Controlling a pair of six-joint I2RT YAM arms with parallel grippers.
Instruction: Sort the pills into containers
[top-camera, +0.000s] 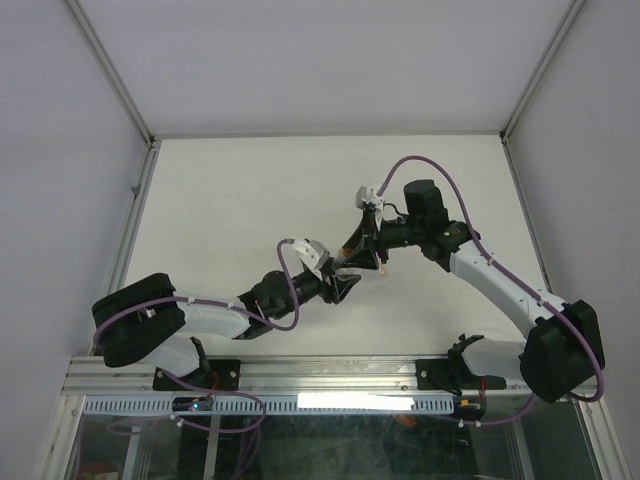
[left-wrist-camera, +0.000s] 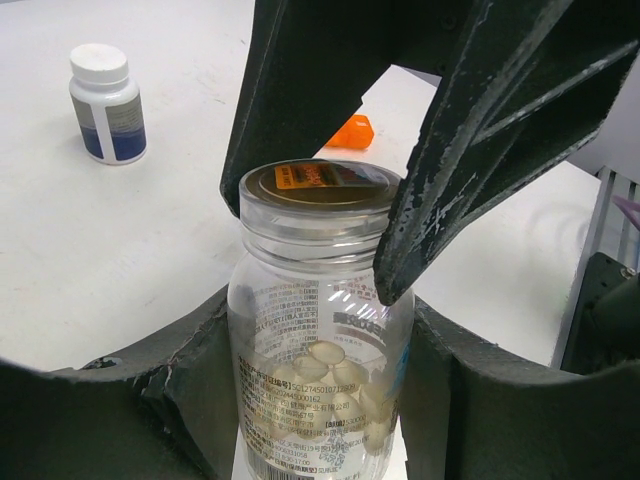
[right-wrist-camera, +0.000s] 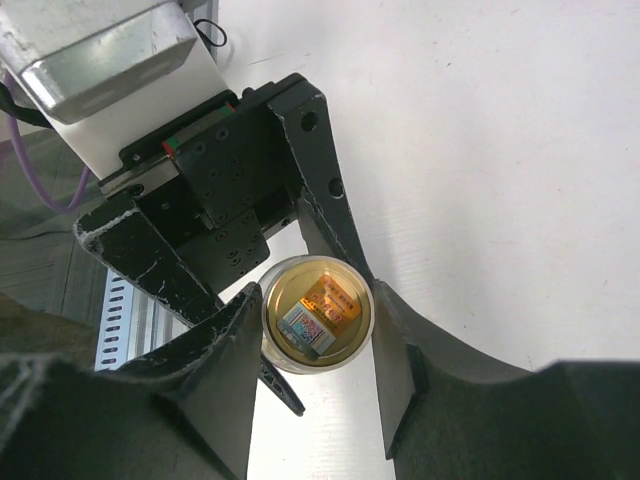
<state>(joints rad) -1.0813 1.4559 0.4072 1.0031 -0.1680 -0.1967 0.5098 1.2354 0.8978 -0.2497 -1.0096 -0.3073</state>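
Note:
A clear round vial (left-wrist-camera: 320, 330) with a gold lid (right-wrist-camera: 317, 313) holds several pale pills (left-wrist-camera: 330, 375). My left gripper (left-wrist-camera: 320, 400) is shut on the vial's body and holds it upright above the table, near the middle in the top view (top-camera: 345, 285). My right gripper (right-wrist-camera: 315, 315) comes in from the right, and its two jaws press on opposite sides of the lid. Its dark fingers (left-wrist-camera: 440, 180) straddle the lid in the left wrist view. In the top view the right gripper (top-camera: 370, 255) meets the left one. The flat two-cell box is out of view.
A white bottle with a blue label and a white cap (left-wrist-camera: 106, 105) stands on the white table (left-wrist-camera: 130, 250) at the upper left in the left wrist view. A small orange object (left-wrist-camera: 352, 130) lies behind the vial. The aluminium rail of the table's edge (right-wrist-camera: 125, 320) runs below the grippers.

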